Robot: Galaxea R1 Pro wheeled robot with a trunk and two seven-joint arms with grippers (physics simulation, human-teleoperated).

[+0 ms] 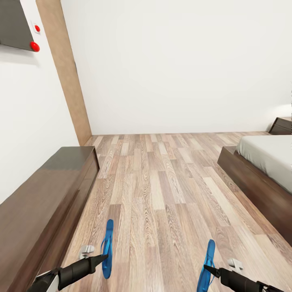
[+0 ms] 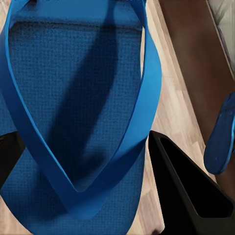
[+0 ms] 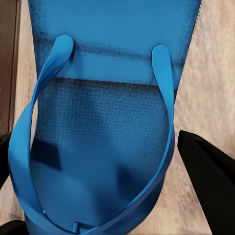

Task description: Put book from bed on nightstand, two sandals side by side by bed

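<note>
Wood-plank flooring [image 1: 162, 194] runs through the bedroom, bounded by white walls. We observe the left gripper [image 1: 106, 256] at the near left, clenched on one blue sandal [image 1: 107, 247], which hangs edge-on above the floor. In the left wrist view, the black fingers [image 2: 188, 191] bracket this sandal's sole [image 2: 73, 117] at the toe end, and its thin straps meet between them. We observe the right gripper [image 1: 205, 267] at the near right, likewise grasping the second sandal [image 1: 207, 265], also held edge-on. In the right wrist view, a black finger [image 3: 213, 176] sits beside that sandal's sole [image 3: 107, 127], with the strap loop arching over it. The two sandals are well apart, one on each side.

Outward from the left gripper, a long low dark-brown bench [image 1: 44, 198] stands along the left wall. At the right, the bed [image 1: 259, 170] shows its grey mattress and dark frame. Beyond it, at the far right edge, we see a corner of the nightstand [image 1: 282, 125].
</note>
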